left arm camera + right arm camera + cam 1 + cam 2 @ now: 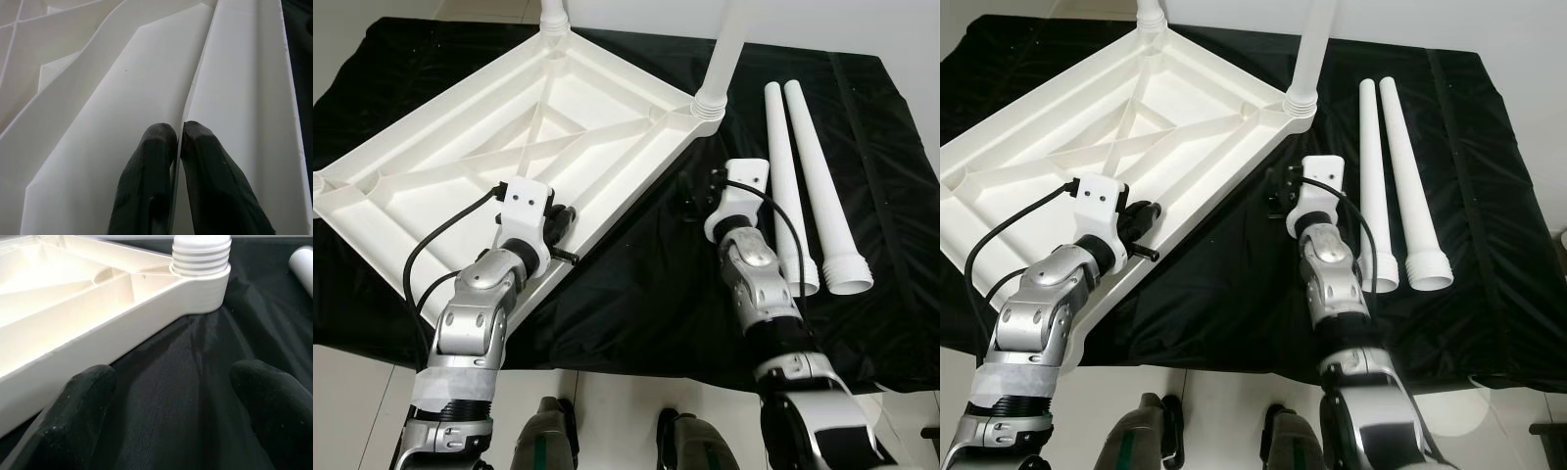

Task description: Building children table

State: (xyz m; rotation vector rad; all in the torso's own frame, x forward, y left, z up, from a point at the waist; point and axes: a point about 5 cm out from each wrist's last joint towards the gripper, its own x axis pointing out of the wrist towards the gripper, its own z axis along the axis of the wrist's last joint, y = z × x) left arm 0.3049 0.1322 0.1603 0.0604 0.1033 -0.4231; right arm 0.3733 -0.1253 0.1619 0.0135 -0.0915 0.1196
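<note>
A white plastic table top [460, 166] lies upside down on a black cloth [636, 294]. Two white legs stand in its far corners, one at the back [553, 15] and one at the right corner [724, 59], whose threaded socket [201, 254] appears in the right wrist view. Two loose legs [781, 186] [822, 186] lie side by side on the cloth at the right. My left gripper [179, 139] is shut on the thin rib inside the table top's near edge [597, 235]. My right gripper [173, 382] hangs open over the cloth beside the top's right edge, below the socket corner.
The black cloth ends just in front of me, with white floor [617, 392] beyond it. My feet [548, 441] stand at that edge. Bare cloth lies between the table top and the loose legs.
</note>
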